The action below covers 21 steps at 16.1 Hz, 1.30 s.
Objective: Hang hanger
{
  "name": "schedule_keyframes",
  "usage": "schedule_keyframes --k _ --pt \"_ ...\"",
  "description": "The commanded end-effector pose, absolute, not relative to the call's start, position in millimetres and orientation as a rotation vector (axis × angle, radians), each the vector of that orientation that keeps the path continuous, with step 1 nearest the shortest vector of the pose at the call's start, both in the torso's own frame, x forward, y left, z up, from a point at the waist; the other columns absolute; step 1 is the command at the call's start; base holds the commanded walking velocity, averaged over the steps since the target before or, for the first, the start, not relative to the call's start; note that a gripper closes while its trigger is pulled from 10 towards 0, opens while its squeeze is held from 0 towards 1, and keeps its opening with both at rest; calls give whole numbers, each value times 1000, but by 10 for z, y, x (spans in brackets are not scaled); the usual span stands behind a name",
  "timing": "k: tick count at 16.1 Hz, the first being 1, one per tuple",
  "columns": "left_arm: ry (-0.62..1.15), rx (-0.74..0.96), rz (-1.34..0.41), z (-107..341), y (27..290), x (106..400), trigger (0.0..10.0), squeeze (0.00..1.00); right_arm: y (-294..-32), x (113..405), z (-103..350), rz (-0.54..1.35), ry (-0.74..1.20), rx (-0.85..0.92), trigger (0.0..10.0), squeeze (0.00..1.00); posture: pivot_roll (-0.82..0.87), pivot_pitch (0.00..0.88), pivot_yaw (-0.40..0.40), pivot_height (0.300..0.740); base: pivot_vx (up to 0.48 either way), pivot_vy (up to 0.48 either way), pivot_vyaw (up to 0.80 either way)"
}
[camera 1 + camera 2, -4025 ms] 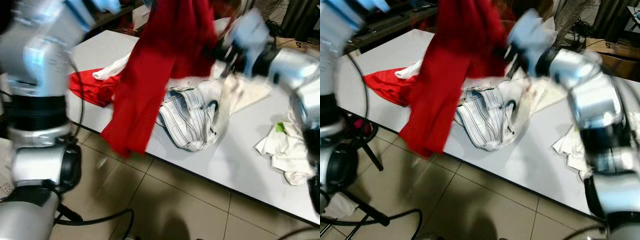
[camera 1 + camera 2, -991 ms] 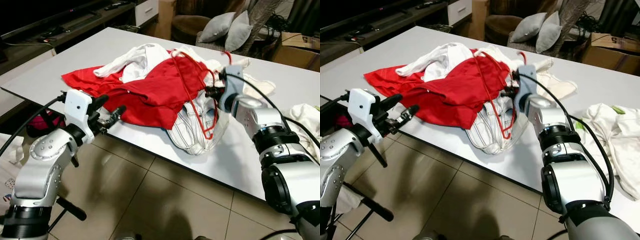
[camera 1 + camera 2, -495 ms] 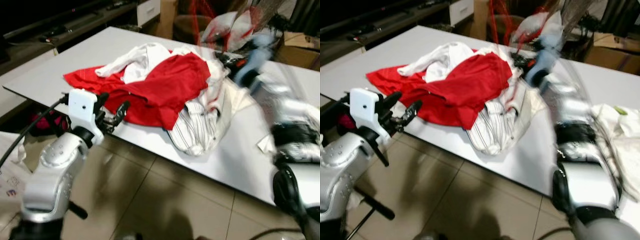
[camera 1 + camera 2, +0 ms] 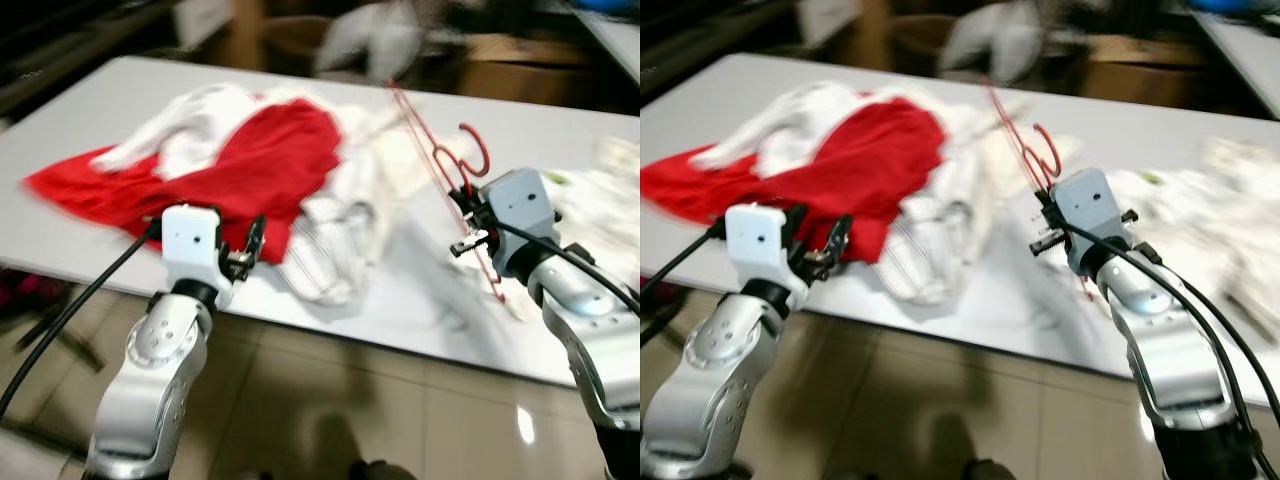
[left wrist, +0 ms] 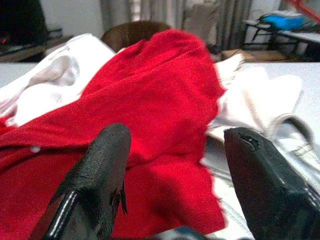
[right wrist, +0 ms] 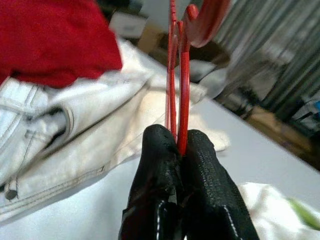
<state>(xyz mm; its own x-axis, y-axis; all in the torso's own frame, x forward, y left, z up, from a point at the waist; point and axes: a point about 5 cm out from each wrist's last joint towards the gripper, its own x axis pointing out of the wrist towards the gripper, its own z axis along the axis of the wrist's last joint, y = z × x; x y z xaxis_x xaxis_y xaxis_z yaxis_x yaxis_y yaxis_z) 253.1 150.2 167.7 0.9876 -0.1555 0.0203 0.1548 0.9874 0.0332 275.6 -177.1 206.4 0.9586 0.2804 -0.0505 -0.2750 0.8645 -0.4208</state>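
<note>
A thin red wire hanger [image 4: 441, 160] stands up over the white table [image 4: 90, 110], one end of its wire body topmost. My right gripper [image 4: 462, 222] is shut on its wires just below the hook, to the right of the clothes pile; in the right wrist view the fingers [image 6: 160, 150] pinch the red wires [image 6: 178, 100]. My left gripper [image 4: 250, 250] hovers open at the table's near edge, pointing at a red garment [image 4: 250, 160]. In the left wrist view that gripper [image 5: 175, 145] holds nothing, and red cloth [image 5: 165, 110] lies beyond it.
A pale striped garment [image 4: 330, 240] lies just short of the near table edge beside the red one. More white clothes [image 4: 610, 200] lie at the right end of the table. Tiled floor [image 4: 330, 400] runs below. Both eye views are blurred.
The camera has swung. My right gripper has pulled the hanger free of the clothes pile and now holds it to the right of the pile. The left gripper stays open by the red garment.
</note>
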Motion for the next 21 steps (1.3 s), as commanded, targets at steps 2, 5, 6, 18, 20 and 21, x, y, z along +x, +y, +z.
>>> schedule_keyframes --k 2,5,6,18,20,21 --pt "-54 28 -168 1706 1476 2399 10000 0 -1682 2597 2042 295 3 -262 10000 0 -101 0 -11 740 0 0 -781" --pt "-39 25 -126 1655 1496 2369 10000 0 -1655 2540 1875 248 61 -131 10000 0 -106 0 -9 740 0 0 -781" --pt "-27 23 -113 1633 1511 2366 10000 0 -1640 2532 1863 235 61 -133 10000 0 -111 0 -9 740 0 0 -781" --pt "-19 50 -179 1601 1315 2400 10000 0 -1657 2434 1735 221 122 -167 10000 0 -101 0 2 740 0 -220 -747" --pt "-13 47 -196 1571 1301 2451 10000 0 -1665 2358 1708 232 130 -190 10000 0 -148 0 32 740 0 -339 -762" --pt "-19 38 -205 1568 1291 2461 10000 0 -1699 2323 1692 228 143 -190 10000 0 -151 0 33 740 0 -289 -531"
